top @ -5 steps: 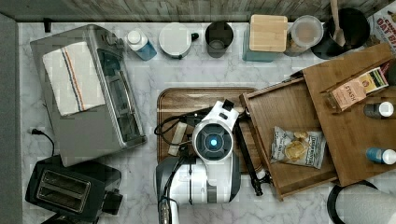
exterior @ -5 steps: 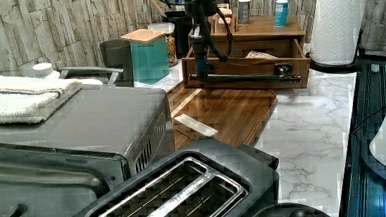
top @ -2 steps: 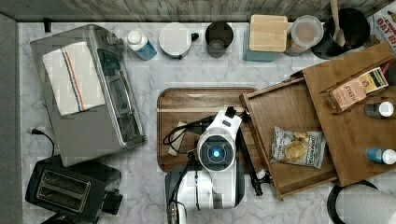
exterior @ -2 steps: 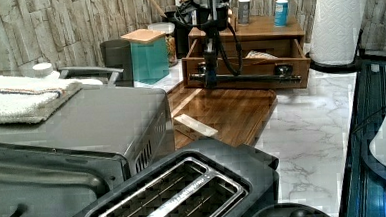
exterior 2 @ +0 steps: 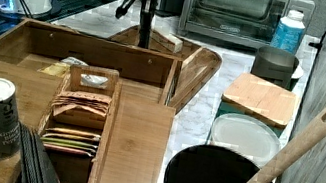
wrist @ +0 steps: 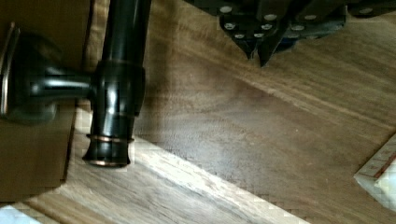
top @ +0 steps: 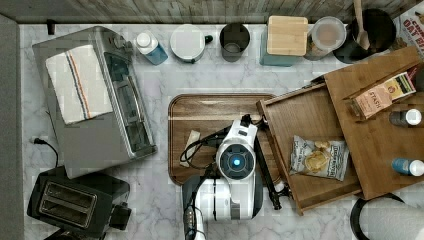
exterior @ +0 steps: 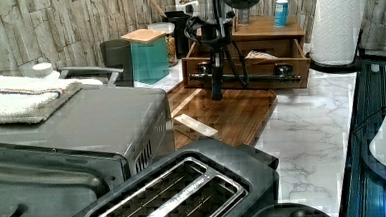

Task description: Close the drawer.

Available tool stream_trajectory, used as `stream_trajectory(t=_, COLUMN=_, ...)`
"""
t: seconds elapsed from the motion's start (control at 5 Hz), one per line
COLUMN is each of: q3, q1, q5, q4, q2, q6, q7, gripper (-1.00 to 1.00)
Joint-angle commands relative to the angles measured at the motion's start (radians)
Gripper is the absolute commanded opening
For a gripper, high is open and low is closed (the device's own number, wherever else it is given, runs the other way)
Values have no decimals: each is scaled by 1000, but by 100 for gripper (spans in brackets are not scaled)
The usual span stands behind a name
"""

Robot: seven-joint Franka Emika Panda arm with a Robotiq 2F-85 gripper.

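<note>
When I look at the top view, the drawer (top: 310, 145) stands pulled out from under its wooden top panel (top: 372, 135), over the counter (top: 225, 75) near the top view's right edge, with a snack bag (top: 320, 159) inside. My arm (top: 235, 165) hangs above the darker serving tray (top: 200, 107), just beside the drawer front. From the left view, the gripper (exterior: 216, 92) points down at the tray, in front of the black bar handle (exterior: 244, 78). At the right view, the drawer (exterior 2: 87, 50) is open. By the wrist view, the fingertips (wrist: 257, 44) are pressed together, pinching nothing, beside the handle (wrist: 116, 79).
</note>
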Motion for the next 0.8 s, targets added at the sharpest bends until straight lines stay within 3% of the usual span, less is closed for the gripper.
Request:
stream_trajectory(t=0.2, q3=-72, q1=-94, q5=20, q4=-54, q2=-60, q6=-29, q7=-89, gripper=-100)
stream_trajectory(t=0.4, q3=-75, q1=-102, q5=5, q4=-34, q2=-104, q6=-102, q7=-74, gripper=-100)
stream_trajectory(t=0.8, q3=-141, q1=-108, q5=52, q4=52, q2=-30, q6=-91, q7=-245, gripper=-100)
